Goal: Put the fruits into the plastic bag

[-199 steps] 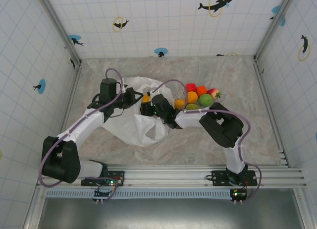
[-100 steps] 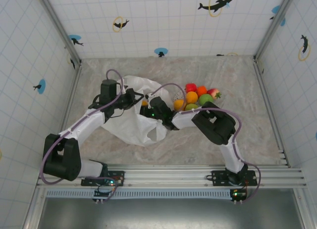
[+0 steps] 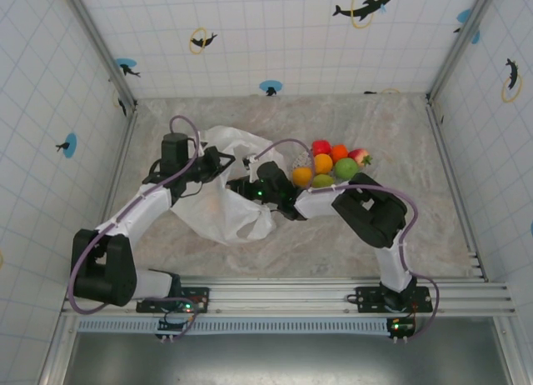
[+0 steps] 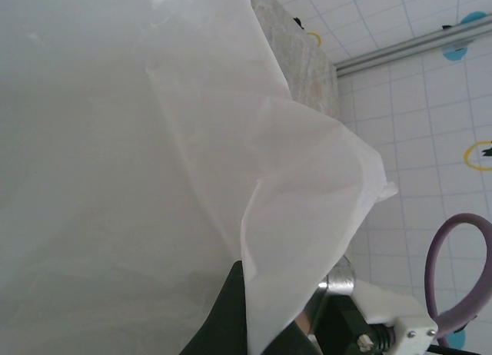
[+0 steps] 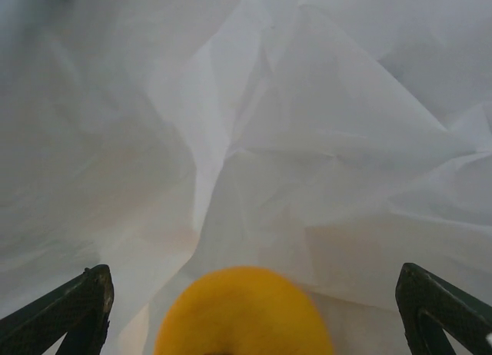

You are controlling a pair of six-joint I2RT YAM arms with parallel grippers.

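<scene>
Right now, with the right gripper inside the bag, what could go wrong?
The orange fruit sits between the right gripper's open fingers, so withdrawing might drag it out of the plastic bag. The left gripper pinches a thin fold of it; a slip could collapse the mouth. The right arm passes beside the remaining fruits and might scatter them.

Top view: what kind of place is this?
Probably a robot test cell: white grid walls close in a table, and the left arm and right arm are bolted to a metal rail at its near edge.
</scene>
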